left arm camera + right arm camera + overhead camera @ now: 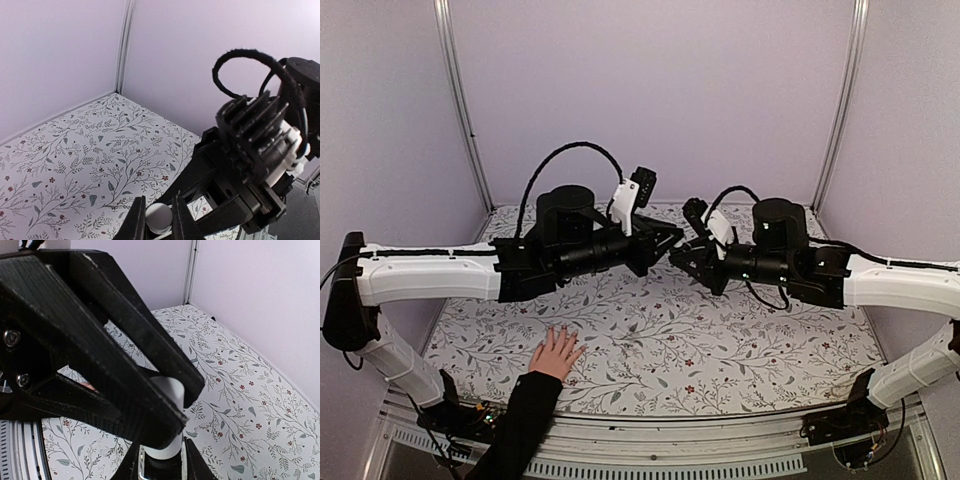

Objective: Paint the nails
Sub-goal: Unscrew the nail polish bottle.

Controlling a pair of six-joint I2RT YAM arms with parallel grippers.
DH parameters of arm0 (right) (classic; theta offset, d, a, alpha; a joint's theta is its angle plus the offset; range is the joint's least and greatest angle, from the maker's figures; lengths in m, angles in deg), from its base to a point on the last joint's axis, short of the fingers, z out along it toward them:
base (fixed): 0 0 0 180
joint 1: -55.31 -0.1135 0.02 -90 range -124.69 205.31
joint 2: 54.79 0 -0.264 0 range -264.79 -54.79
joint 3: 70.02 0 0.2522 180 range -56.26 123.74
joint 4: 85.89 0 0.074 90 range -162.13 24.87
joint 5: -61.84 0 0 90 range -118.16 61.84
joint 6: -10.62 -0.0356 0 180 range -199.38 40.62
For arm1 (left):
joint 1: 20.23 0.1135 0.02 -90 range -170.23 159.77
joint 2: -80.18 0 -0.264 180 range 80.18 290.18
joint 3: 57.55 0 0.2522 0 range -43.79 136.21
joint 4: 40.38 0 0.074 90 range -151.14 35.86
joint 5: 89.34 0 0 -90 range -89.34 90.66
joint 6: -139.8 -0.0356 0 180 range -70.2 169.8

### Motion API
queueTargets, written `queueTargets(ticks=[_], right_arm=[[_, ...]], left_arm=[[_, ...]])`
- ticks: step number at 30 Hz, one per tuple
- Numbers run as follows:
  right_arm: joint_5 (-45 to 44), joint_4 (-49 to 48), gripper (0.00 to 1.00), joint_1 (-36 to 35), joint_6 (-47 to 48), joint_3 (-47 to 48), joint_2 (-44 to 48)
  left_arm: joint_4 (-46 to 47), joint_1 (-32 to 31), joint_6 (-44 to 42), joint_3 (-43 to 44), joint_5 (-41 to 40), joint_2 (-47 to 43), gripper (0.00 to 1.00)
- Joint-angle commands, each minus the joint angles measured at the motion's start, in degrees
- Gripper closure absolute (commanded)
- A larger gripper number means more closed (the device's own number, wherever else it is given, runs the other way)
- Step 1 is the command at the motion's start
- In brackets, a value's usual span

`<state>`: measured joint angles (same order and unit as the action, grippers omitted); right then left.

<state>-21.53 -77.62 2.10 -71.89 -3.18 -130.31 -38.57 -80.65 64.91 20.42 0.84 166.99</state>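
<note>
Left hand (672, 240) on cap (160, 216), right hand (688, 252) on bottle (156, 469); nails (564, 334) toward far wall (650, 100)

Place: robot lab test cell, a boxed-in bench.
Walls: plain lilac panels (650, 90) at the back and on both sides, nothing hung on them.
Frame: bare aluminium posts (460, 110) in the back corners.
Bench: table (720, 350) under a floral printed cover, metal rail (670, 425) along the near edge.
Hardware: left arm (430, 275) and right arm (900, 280) mounted at the near edge, black cable loops (560, 155), exposed wiring (470, 412) by the bases.
</note>
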Motion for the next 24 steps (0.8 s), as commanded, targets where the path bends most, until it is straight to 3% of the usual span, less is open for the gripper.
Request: queueTargets(ticks=[1, 3, 7, 13, 15, 19, 24], right_arm=[[-4.55, -5.21, 1.00, -0.05, -1.34, 2.80, -1.01], [-4.14, -5.23, 1.00, -0.05, -1.43, 2.70, -0.95], [-2.63, -5.50, 1.00, -0.05, -0.66, 1.11, 0.29], [0.60, -4.87, 1.00, -0.05, 0.10, -0.96, 2.77], [2.74, -4.76, 1.00, -0.01, 0.89, -1.86, 3.75], [11.32, -3.65, 1.00, -0.05, 3.41, -3.00, 6.19], [29.19, -1.98, 1.00, -0.01, 4.64, -2.26, 7.94]], left_arm=[[-1.82, -1.48, 1.46, 1.54, -2.09, 1.87, 1.00], [-2.09, -1.21, 1.82, 1.62, -1.03, 1.19, 1.00], [-2.24, 0.38, 1.66, 1.10, 3.40, -0.62, 0.89], [-3.44, 2.90, -0.54, -0.18, 10.80, -5.09, 0.48], [-3.31, 3.97, -1.51, -1.23, 14.02, -7.19, 0.42], [-3.03, 5.60, -5.38, -3.43, 23.58, -10.90, 0.39], [-2.47, 5.56, -10.95, -5.78, 34.92, -13.82, 0.42]])
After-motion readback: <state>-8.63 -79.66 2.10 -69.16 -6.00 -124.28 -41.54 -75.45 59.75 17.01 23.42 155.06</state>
